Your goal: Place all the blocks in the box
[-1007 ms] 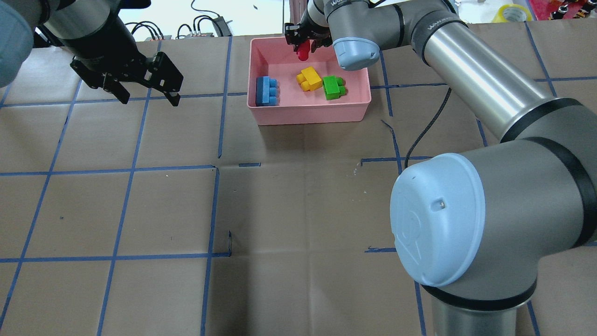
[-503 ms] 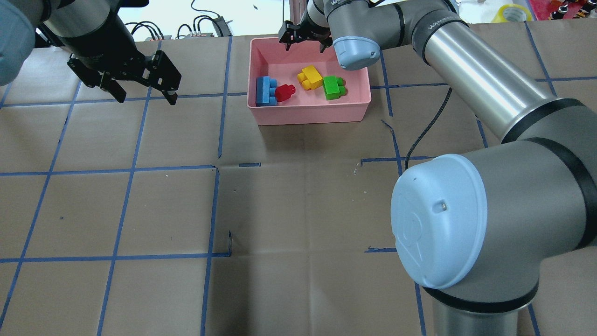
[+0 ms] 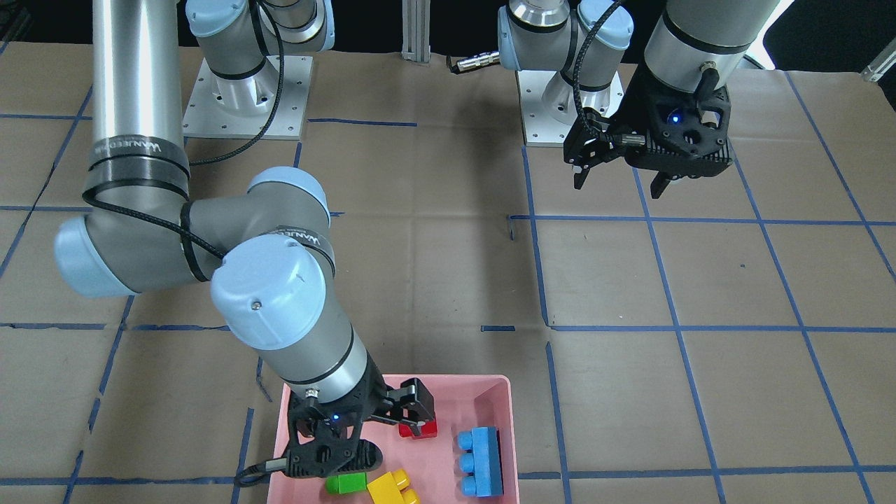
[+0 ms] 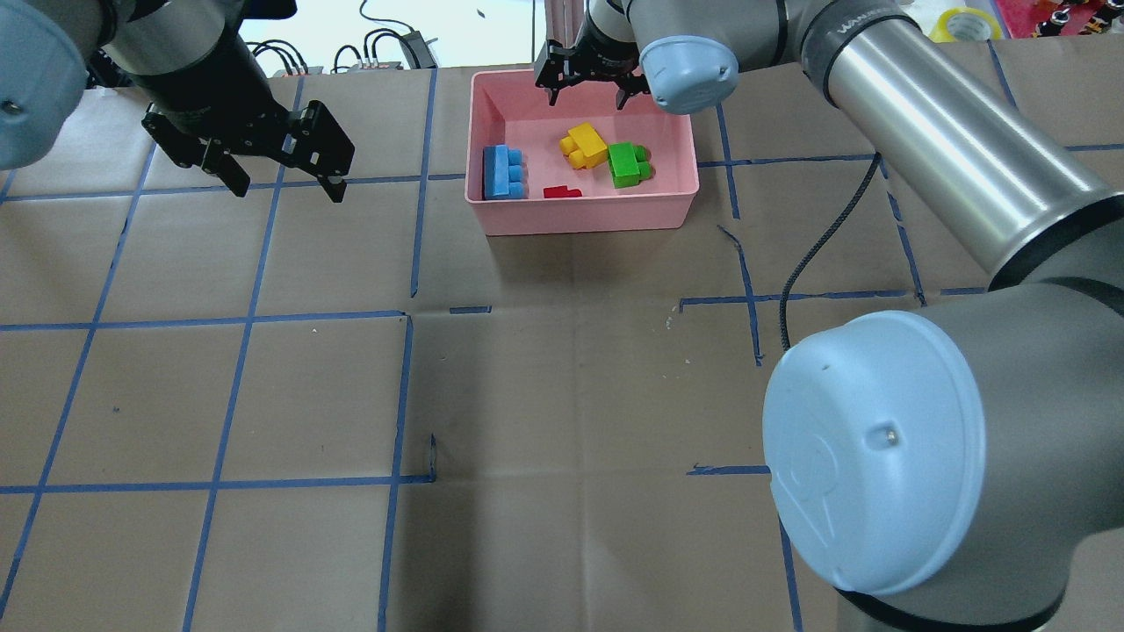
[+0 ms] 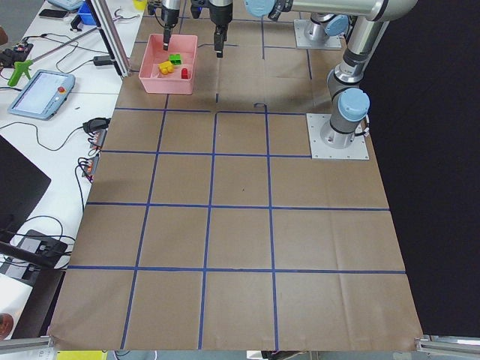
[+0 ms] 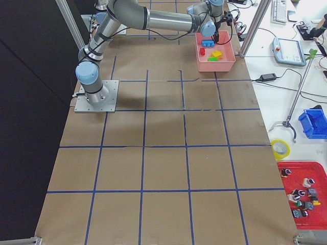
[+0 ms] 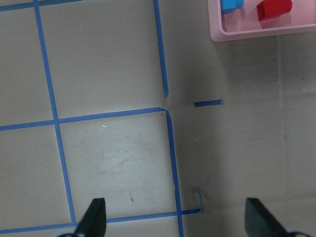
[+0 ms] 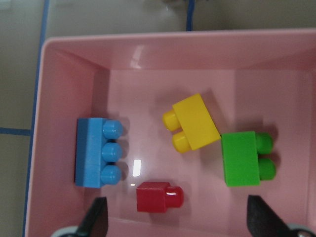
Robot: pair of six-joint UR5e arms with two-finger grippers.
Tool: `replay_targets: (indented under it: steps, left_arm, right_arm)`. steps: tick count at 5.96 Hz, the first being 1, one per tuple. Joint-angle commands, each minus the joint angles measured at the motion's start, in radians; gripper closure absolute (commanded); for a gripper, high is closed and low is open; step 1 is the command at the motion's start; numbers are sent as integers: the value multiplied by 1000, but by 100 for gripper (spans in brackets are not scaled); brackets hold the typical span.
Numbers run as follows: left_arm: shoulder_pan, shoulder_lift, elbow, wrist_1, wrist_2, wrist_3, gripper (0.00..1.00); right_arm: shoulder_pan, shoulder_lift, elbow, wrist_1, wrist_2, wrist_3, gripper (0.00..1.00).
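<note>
The left gripper (image 4: 285, 175) hung with its jaws wide apart and nothing between them, over the brown table paper (image 4: 263, 395) and well apart from the box (image 4: 584, 215). The risk on that side looked small. Only a sweep to the right at a much lower height would have struck the box's wall and slid the light plastic across the paper.

All four bricks lay on their sides inside the box. The blue brick (image 8: 94, 153) lay along the left wall and the red brick (image 8: 157, 196) just beside it, close to the wall nearer the robot. The yellow brick (image 8: 195, 122) lay toward the middle, with the green brick (image 8: 242, 158) just to its right. The task therefore looked finished, so the remaining danger was of undoing it.

The right gripper (image 4: 587, 95) hovered over the far part of the box, its jaws spread and holding nothing. A straight drop from there could have put a finger onto one of the bricks or the far wall. Pulling back low instead of rising first could have hooked the rim. The box would then likely have been dragged or tipped, and the red brick, small and nearest that wall, seemed the likeliest to hop out.
</note>
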Motion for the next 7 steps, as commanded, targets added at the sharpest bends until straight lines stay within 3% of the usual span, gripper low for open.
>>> replay_targets:
  steps: [1,3,4,5,7]
  left_arm:
    - [-9,-4,5,0,2,2,0]
    - [-9,-4,12,0,2,7,0]
    - [-7,-1,12,0,2,10,0]
    - [-6,-1,11,0,2,17,0]
    - [-2,0,9,0,2,19,0]
  right_arm:
    - [-41,-166,5,306,-83,-69,0]
    - [-84,-370,9,514,-314,-137,0]
    - [-97,-453,64,522,-327,-139,0]
    - [-101,-515,182,522,-328,-125,0]
    - [-98,-552,372,513,-312,-116,0]
